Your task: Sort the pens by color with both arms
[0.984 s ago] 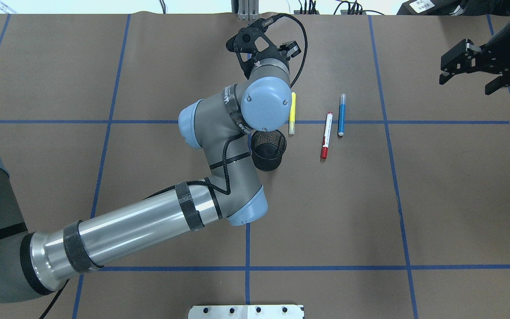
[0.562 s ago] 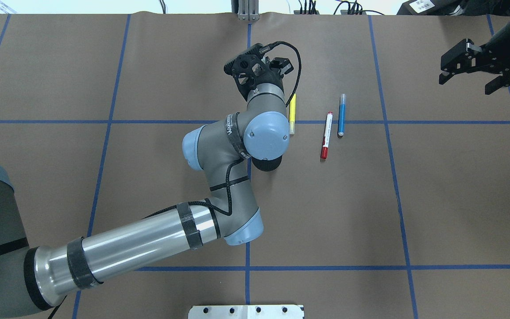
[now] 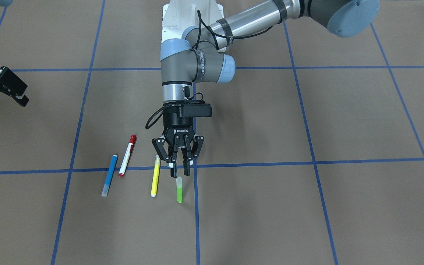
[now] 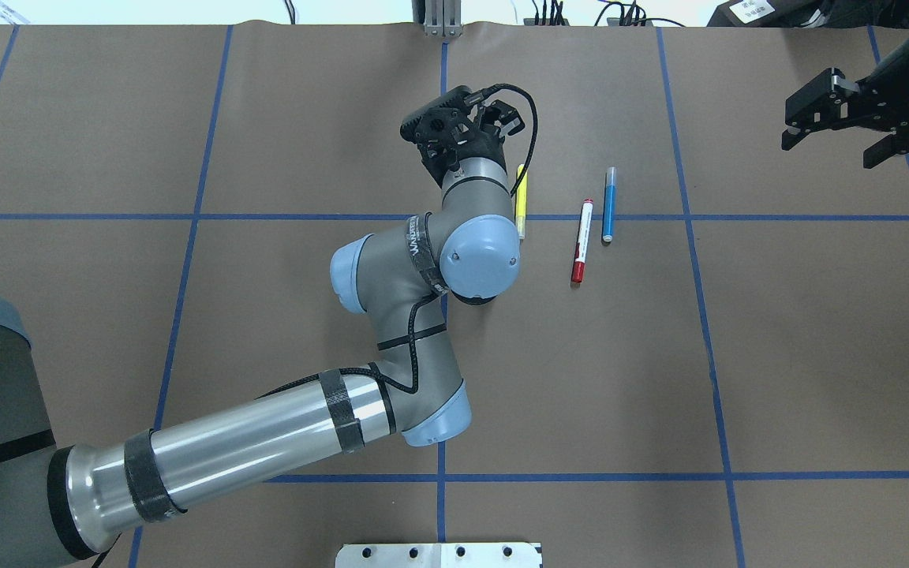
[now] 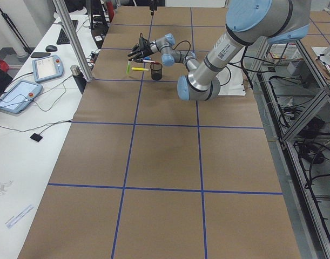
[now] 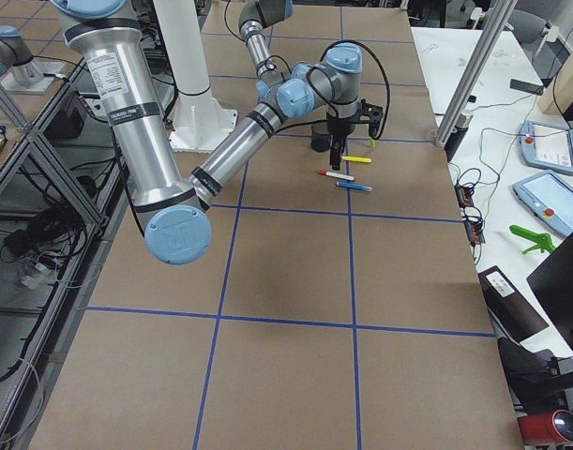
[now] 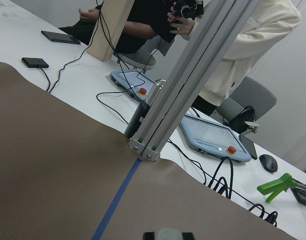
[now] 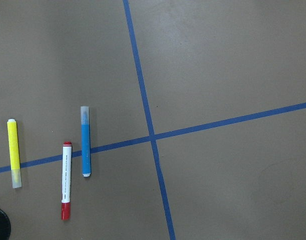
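My left gripper (image 3: 179,170) is opening at the capped end of the green highlighter (image 3: 179,191), low over the table just beside the yellow highlighter (image 3: 155,176). The highlighter's pale tip shows between the fingertips at the bottom edge of the left wrist view (image 7: 168,235). In the overhead view the left gripper (image 4: 504,118) hides the green one. The yellow highlighter (image 4: 521,201), the red-capped white marker (image 4: 581,241) and the blue marker (image 4: 608,203) lie side by side. My right gripper (image 4: 829,154) is open and empty, far right.
The black mesh cup (image 5: 156,71) stands just left of the pens, almost all of it under my left wrist in the overhead view (image 4: 474,298). Blue tape lines cross the brown table cover (image 4: 660,355). Operators' gear lies past the far edge.
My left gripper has drawn back from the far edge toward the pens and come lower. Its wrist now covers the cup. The right arm has not moved.
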Controlling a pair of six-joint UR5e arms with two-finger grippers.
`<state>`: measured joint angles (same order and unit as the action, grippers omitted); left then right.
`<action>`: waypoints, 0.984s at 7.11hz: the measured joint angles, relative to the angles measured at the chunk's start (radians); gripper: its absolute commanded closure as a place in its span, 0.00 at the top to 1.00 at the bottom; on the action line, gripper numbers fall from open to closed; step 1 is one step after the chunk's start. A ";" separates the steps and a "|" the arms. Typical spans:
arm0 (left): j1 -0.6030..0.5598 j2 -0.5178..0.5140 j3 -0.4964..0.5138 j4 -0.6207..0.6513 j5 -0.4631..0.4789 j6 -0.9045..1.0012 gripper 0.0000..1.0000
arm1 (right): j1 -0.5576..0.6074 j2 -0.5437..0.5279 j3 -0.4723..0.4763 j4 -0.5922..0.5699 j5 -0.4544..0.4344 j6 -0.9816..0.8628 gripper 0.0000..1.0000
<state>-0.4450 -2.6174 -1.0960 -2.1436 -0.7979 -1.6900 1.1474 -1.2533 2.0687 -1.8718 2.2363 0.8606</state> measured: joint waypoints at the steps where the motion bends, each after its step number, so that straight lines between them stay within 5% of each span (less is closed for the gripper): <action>1: 0.000 -0.001 -0.005 -0.004 0.002 0.003 1.00 | 0.000 0.000 0.000 0.000 0.001 0.000 0.99; 4: -0.021 0.030 -0.141 -0.010 -0.034 0.191 1.00 | 0.001 0.000 0.001 0.000 0.003 0.000 0.99; 7: -0.167 0.192 -0.354 0.052 -0.351 0.337 1.00 | 0.000 0.001 0.000 -0.001 0.005 0.000 0.99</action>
<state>-0.6119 -2.4257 -1.4497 -2.0920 -1.1486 -1.3534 1.1475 -1.2521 2.0692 -1.8728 2.2409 0.8605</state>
